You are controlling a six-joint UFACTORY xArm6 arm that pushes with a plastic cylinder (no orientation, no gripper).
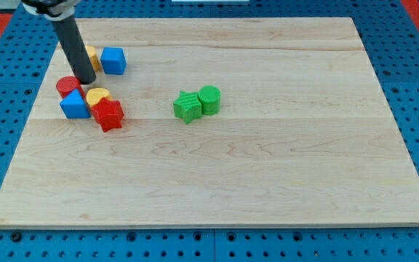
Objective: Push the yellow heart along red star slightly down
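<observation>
Yellow heart (pixel 97 95): light, rigid, likely slides easily; sits just below-right of my tip (pixel 87 81), touching red star (pixel 108 113). You push its upper edge. No jaws here, only a bare rod, holding nothing.

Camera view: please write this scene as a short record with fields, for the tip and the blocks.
tip: my tip, just above the yellow heart
yellow heart, touching the red star
red star, below the heart
blue block, left of the heart
red cylinder, left of the tip
blue cube, near the top
green pair: green star, green cylinder, touching
</observation>
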